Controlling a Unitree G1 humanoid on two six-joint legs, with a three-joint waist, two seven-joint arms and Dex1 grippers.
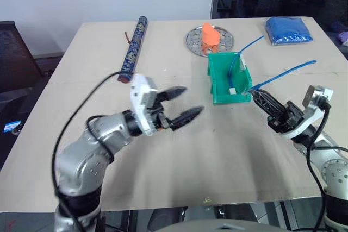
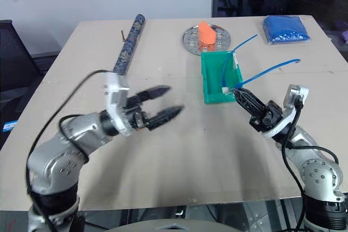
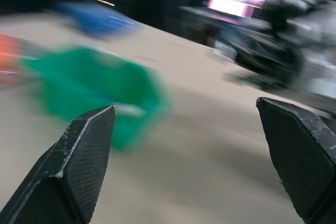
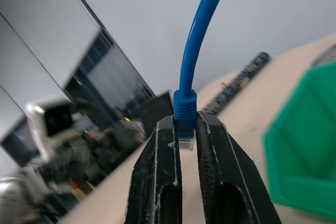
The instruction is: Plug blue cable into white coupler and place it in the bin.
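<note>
Blue round-sheathed cable [image 4: 195, 35] between ridged black right pincer [image 4: 185, 140] fingers.

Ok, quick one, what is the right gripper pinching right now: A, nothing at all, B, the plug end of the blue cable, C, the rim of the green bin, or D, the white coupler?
B: in the right wrist view the right gripper is shut on the plug of the blue cable, which rises from between its fingers; the bin sits off to the side, untouched.
</note>
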